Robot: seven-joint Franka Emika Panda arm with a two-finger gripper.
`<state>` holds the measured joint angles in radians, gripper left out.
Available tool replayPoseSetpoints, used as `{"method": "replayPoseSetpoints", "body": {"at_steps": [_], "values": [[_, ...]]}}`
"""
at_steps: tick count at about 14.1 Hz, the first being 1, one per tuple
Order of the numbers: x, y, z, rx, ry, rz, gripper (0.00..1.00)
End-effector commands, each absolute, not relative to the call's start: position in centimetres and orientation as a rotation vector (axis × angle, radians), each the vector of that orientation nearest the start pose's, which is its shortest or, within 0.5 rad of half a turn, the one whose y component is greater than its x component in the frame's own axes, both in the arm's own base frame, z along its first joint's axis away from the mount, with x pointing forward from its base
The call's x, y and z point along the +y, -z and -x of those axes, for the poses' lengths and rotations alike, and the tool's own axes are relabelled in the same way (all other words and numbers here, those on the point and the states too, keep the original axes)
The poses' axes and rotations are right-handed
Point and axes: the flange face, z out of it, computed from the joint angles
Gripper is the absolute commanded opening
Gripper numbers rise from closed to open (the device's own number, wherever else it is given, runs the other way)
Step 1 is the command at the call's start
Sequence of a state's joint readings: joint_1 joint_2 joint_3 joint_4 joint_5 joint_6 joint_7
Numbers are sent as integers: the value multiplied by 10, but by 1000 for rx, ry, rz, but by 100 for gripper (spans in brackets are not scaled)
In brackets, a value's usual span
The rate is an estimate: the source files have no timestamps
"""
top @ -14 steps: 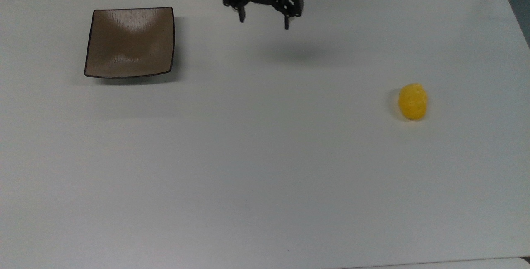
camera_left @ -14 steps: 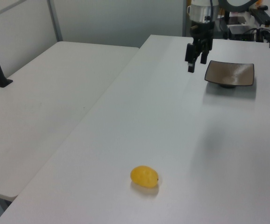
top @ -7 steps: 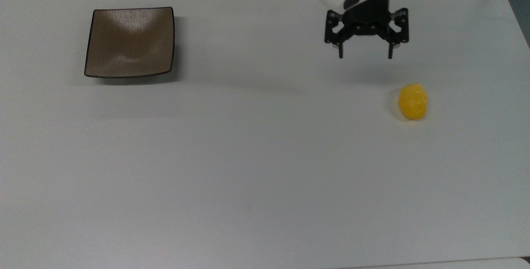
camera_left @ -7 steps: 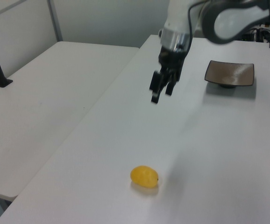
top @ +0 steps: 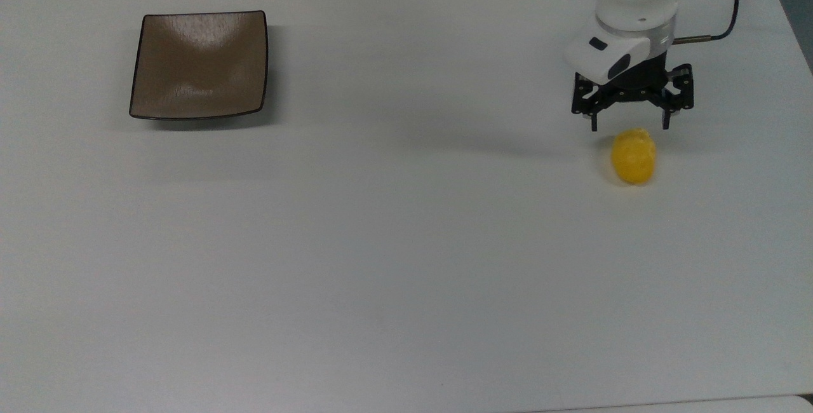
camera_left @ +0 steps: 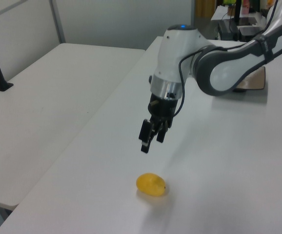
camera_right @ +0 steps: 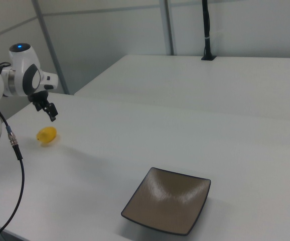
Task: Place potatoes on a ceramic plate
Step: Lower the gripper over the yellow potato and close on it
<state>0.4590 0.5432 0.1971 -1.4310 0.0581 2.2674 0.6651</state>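
The claw (top: 630, 126) hangs above the table (top: 394, 241) with its two fingers spread wide and nothing between them. In the top view it sits just above and slightly to the far side of the potato (top: 633, 155), toward the top view's right. The left view shows the claw (camera_left: 150, 141) clearly off the surface, with open air between its tips and the potato (camera_left: 151, 185) below. In the right view the claw (camera_right: 50, 113) hovers just beside the potato (camera_right: 46, 134), at the right view's left.

The potato lies on its side on the bare table, alone and untouched. The plate (top: 199, 65) is well apart from it, at the top view's far left, with nothing on it.

The step in hand looks like the approach for the pick. The next move probably calls for shifting the claw a little nearer so it centres over the potato, then lowering until the fingers straddle its narrow width, then closing gently, since a rounded lump could roll or slip out.
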Motion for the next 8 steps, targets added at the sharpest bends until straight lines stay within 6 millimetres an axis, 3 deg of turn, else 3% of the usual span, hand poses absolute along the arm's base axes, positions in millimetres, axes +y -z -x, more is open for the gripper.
{"method": "replayPoseSetpoints", "body": {"at_steps": [1, 8], "values": [[470, -376, -587, 77, 207, 2882, 100], [486, -347, -586, 65, 252, 2897, 100]]}}
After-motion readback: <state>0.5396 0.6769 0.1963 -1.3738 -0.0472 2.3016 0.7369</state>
